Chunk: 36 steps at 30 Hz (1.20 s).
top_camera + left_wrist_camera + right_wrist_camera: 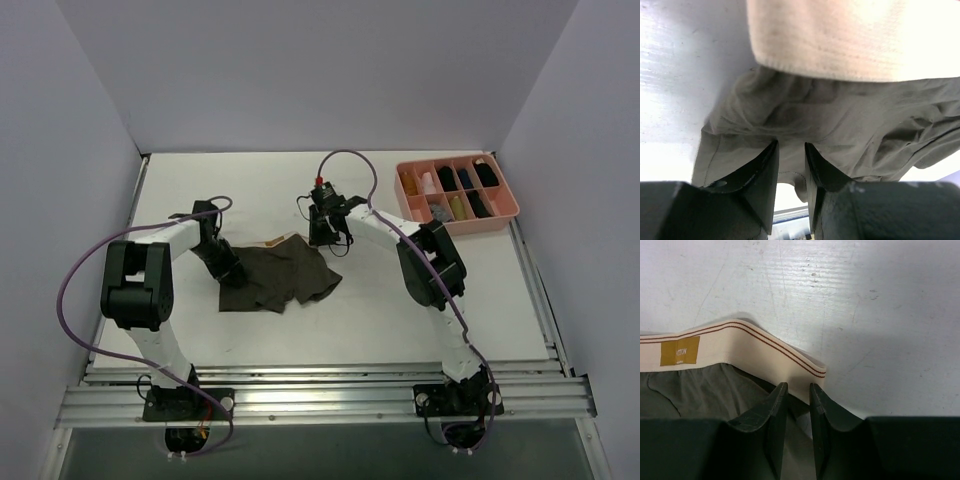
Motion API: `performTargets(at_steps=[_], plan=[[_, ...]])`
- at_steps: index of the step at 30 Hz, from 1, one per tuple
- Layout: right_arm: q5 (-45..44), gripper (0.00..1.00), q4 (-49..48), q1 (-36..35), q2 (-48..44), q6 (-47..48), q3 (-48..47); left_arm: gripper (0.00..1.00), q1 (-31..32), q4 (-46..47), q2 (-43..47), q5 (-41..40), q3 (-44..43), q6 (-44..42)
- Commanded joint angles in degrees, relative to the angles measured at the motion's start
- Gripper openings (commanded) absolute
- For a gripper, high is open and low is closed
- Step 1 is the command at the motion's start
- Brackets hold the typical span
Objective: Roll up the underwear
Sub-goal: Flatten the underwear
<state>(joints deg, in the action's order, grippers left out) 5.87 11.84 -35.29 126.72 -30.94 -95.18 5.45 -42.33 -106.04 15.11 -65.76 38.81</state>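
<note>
The underwear [280, 276] lies spread flat mid-table, dark olive with a beige waistband [740, 347] along its far edge. My left gripper [230, 270] sits low at the garment's left edge. In the left wrist view the left gripper [791, 145] shows a gap between its fingers, with the cloth [840, 115] and a hem just past the tips and the waistband [840, 40] beyond. My right gripper [322, 238] is at the far right corner. In the right wrist view the right gripper [798, 386] has its fingers apart, straddling the waistband's folded corner, with olive cloth [715, 390] below.
A pink compartment tray [478, 228] with small rolled bundles stands at the back right. White walls close in the table on three sides. A metal rail [320, 395] runs along the near edge by the arm bases.
</note>
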Motion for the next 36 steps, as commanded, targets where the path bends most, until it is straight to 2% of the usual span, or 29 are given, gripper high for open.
performTargets(at_steps=[1,15,23,25,27,28,36], plan=[[-4.1,0.21,2.0,0.3,-1.7,-1.9,-1.3,0.36,0.1,1.5,-1.6,-2.5,0.2,-0.2],[-9.5,0.23,-0.7,0.3,-4.7,-5.9,1.8,0.36,0.0,0.9,-2.7,-3.1,0.0,-1.7],[-8.4,0.23,0.0,0.1,-1.4,-5.8,0.3,0.36,-0.1,0.8,-2.7,-2.6,-0.4,-1.6],[-8.2,0.2,0.2,0.0,-1.1,-5.7,0.3,0.36,-0.1,0.8,-2.6,-2.5,-0.8,-1.5],[-7.8,0.03,0.0,0.2,-1.0,-4.5,-0.1,0.36,-0.1,0.5,-2.6,-2.5,-1.0,-1.5],[-8.2,0.0,0.8,0.5,-0.9,-3.9,-0.6,0.36,-0.1,0.2,-2.8,-2.5,-1.5,-1.5],[-6.5,0.0,5.4,5.3,2.4,8.9,-11.0,0.36,0.1,-3.8,-3.9,-5.5,-3.4,-2.9]])
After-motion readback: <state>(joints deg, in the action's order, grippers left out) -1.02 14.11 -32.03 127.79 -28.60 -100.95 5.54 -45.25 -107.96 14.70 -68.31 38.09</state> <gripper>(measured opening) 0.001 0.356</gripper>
